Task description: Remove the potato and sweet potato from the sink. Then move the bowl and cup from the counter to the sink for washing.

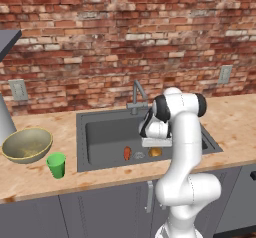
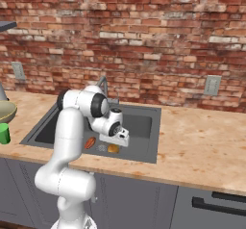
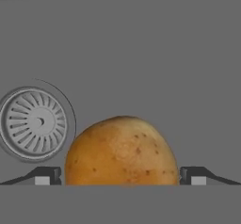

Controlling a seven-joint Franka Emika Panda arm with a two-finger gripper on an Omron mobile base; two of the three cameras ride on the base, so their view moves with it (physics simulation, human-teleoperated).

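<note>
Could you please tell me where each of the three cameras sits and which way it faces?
Left base view: behind the arm's left, facing sink, bowl, cup; arm at lower right.
Right base view: behind its right, same sink; arm at lower left.
Hand view: on the hand, open gripper straddling the potato.
Both base views share the sweet potato.

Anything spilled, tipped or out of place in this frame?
Nothing spilled or tipped. The one oddity is food in the sink: the potato and sweet potato lie by the drain. Bowl and cup stand upright.
</note>
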